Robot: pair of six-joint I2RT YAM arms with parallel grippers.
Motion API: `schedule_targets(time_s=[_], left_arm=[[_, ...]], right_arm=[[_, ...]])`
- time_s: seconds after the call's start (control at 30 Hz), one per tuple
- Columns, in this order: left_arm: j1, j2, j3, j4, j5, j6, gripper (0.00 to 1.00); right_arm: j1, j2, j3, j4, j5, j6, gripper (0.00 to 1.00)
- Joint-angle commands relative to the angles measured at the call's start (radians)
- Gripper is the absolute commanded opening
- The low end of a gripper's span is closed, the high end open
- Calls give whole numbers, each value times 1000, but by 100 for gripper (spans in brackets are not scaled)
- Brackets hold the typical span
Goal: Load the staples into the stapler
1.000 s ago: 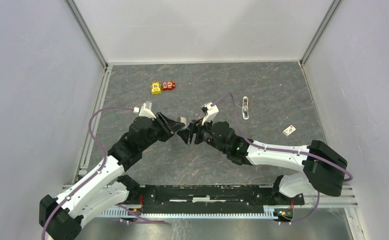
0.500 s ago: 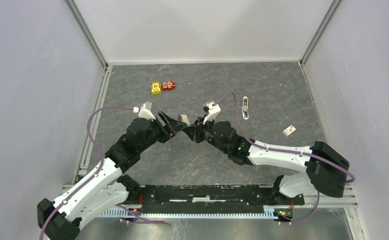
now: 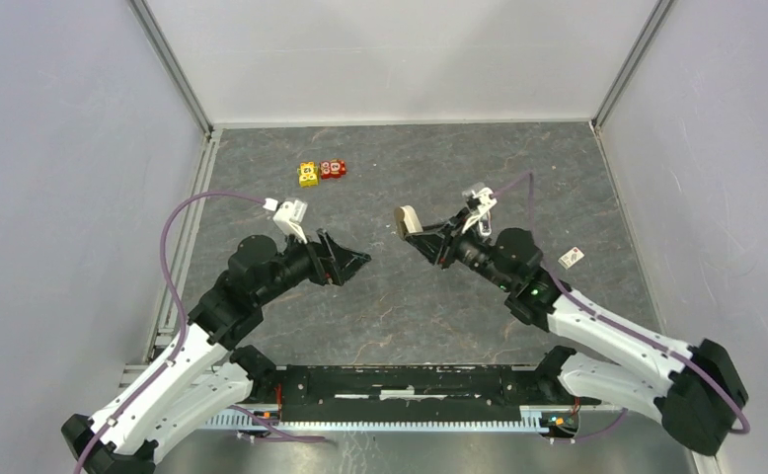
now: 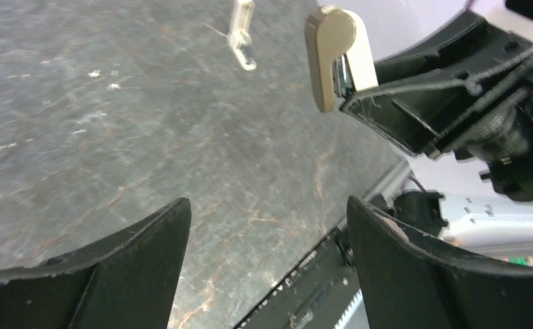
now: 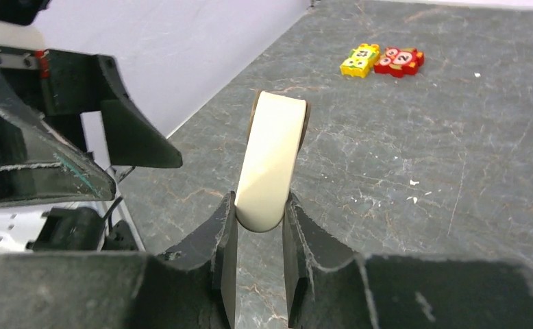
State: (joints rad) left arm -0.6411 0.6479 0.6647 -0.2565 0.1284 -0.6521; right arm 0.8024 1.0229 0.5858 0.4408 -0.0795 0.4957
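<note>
The right tool (image 5: 258, 203) pinches the stapler (image 5: 272, 151) by one end, long axis crosswise to its fingers; the left tool (image 3: 353, 260) (spread wide, empty) faces it, near.

narrow gap lay between left pincer (image 3: 356, 265) and right pincer (image 3: 422, 240), stapler (image 3: 406, 219) poked up into that gap, yellow and red blocks (image 3: 321, 171) sat far left, small white tag (image 3: 571, 258) lay out right, walls (image 3: 696, 148) boxed in left, far and right sides
</note>
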Motion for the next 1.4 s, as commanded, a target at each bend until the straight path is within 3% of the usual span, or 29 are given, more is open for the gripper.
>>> schedule_targets(time_s=[0.0, 0.13, 0.4, 0.6, 0.83, 1.27, 1.37], left_arm=[[-1, 4, -4, 204, 289, 111, 90], [0, 37, -29, 374, 423, 85, 91], [-1, 99, -63, 551, 456, 32, 91], [-2, 124, -82, 629, 492, -11, 88], [-2, 127, -134, 755, 502, -74, 78], [-2, 142, -191, 912, 501, -140, 72], [-2, 162, -188, 931, 514, -155, 65]], right_arm=[[-48, -107, 7, -55, -297, -119, 0], [-49, -140, 19, -68, -425, -133, 0], [-50, -137, -66, 224, -539, 39, 0], [-50, -114, -94, 316, -559, 96, 0], [-49, -102, -96, 364, -543, 132, 0], [-50, -52, -107, 452, -531, 187, 0], [-50, -41, -106, 470, -534, 195, 0]])
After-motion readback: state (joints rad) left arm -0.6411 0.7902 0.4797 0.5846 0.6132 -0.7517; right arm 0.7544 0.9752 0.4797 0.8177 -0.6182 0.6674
